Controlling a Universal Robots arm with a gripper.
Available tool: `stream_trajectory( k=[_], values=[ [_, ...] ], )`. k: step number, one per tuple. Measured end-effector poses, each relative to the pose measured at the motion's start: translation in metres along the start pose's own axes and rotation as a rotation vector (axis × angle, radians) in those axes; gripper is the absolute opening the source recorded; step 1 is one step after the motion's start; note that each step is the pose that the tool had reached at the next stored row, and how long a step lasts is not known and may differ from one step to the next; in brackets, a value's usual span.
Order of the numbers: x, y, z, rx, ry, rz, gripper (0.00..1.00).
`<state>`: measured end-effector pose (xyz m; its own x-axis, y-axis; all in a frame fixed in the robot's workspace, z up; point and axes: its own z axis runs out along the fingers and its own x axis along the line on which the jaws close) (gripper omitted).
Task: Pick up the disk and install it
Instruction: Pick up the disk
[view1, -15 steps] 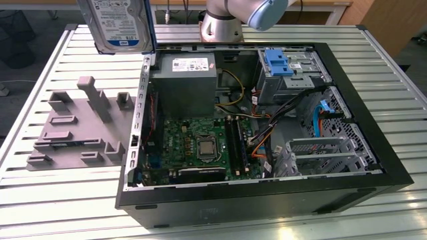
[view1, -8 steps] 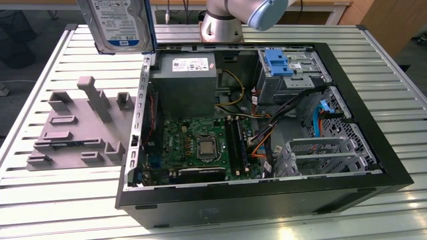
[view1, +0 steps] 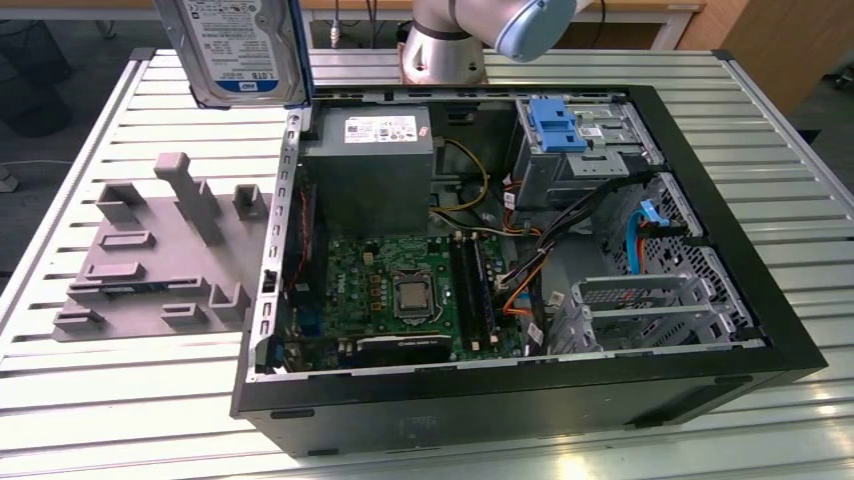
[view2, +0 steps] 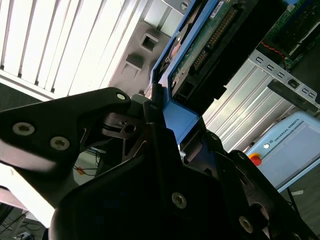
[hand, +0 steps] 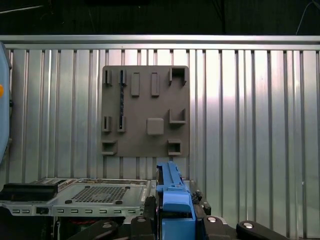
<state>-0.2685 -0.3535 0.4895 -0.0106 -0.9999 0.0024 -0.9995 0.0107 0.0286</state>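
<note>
The disk (view1: 240, 50), silver-grey with a blue-and-white label and a blue side rail, hangs upright in the air above the table's far edge, on the exterior view's left, just outside the open computer case (view1: 534, 385). In both wrist views my gripper (view2: 167, 107) (hand: 172, 220) is shut on the disk's blue rail (view2: 182, 120) (hand: 172, 197). The disk's circuit-board side (view2: 200, 45) shows past the black fingers (view2: 150, 125).
A grey fixture plate (view1: 160, 250) (hand: 145, 110) with raised slots lies on the slatted metal table (view1: 107, 400), beside the case. Inside the case are a power supply (view1: 367, 160), a motherboard (view1: 400, 290), cables and a drive cage with a blue bracket (view1: 561, 125).
</note>
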Motion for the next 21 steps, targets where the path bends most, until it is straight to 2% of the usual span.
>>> stream_trajectory(
  k=[13,21],
  values=[
    [0.0000,-0.0007,0.0000,0.0000,0.0000,0.000,0.37],
    [0.0000,-0.0034,-0.0001,0.0000,0.0000,0.000,0.37]
  ],
)
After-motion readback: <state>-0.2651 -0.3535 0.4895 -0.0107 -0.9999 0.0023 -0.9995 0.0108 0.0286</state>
